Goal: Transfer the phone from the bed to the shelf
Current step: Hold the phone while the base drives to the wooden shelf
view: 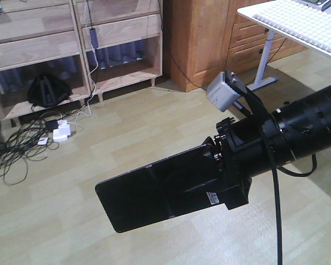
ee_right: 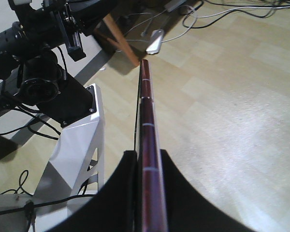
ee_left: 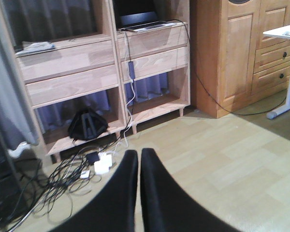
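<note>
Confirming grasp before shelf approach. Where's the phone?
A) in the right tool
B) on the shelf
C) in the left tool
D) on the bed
A: the phone sits edge-on, clamped in the right tool above the floor; the left tool is shut and empty.

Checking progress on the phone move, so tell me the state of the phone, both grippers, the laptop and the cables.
phone: clamped edge-on, held in the air above the floor.
right gripper: shut on the phone.
left gripper: shut, nothing between its fingers.
laptop: open on the shelf, screen dark.
cables: tangled loose on the floor by the shelf.
</note>
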Tool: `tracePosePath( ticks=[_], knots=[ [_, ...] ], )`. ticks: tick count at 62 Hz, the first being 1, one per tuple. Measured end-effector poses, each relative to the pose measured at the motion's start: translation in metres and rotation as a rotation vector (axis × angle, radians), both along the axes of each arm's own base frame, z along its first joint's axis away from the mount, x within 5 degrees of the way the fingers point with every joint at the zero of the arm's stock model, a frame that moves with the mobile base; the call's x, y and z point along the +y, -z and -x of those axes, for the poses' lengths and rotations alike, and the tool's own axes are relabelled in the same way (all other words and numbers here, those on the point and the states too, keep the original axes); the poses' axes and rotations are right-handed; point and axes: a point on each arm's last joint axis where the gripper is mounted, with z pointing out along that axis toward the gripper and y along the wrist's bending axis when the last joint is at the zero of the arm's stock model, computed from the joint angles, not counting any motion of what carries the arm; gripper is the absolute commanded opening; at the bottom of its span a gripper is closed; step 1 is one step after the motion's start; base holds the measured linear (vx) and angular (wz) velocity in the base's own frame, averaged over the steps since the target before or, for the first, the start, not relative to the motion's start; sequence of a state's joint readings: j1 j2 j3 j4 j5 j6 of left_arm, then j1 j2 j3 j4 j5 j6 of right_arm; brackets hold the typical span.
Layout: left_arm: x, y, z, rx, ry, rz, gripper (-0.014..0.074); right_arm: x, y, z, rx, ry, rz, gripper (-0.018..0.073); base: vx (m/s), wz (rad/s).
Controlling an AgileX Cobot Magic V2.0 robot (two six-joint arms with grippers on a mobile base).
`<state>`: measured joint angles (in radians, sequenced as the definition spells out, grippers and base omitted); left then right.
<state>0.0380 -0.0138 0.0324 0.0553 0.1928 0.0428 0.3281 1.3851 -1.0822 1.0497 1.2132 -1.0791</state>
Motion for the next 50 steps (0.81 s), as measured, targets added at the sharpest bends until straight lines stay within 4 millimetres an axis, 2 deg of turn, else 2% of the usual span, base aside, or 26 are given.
tracePosePath(
  ticks=[50],
  knots=[
    [0.0000,0.0000,0.0000,0.000,0.000,0.000,0.0001,0.0000,0.0000,-0.0001,0.000,0.001,0.000,-0.0001,0.51,-0.12]
  ],
)
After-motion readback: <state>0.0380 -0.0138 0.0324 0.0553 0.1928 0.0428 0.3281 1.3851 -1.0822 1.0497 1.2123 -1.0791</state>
